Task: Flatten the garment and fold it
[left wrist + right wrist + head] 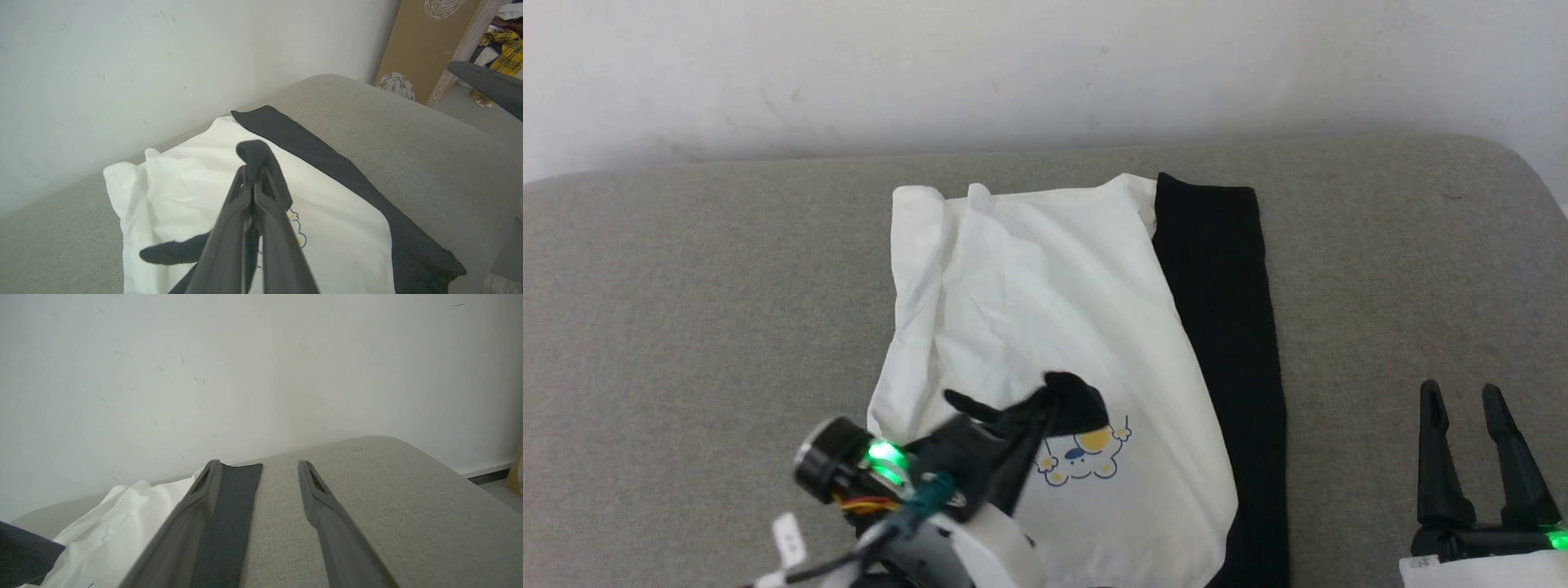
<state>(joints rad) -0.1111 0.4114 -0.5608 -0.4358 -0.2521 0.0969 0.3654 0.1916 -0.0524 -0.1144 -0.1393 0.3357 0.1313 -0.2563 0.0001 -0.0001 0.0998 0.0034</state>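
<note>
Garment (1045,294) lies at centre frame on the grey padded surface (686,286), white body up, with a black sleeve along its right edge. Left gripper (1039,408), lower centre, is clamped on a black fold of the garment above the print. Right gripper (1462,394), lower right, has its fingers apart, beside the cloth.

Bare cushion (686,327) flanks the garment (1045,286) (both sides); wall (1045,65) blocks behind.

The grey cloth-covered worktop (686,286) has a rounded far corner beyond the right tool (1460,392). A shirt (1045,310) lies directly on it. Its white body spreads beneath and ahead of the left tool (1045,404), and its long black sleeve (1225,327) lies flat between the two tools.
</note>
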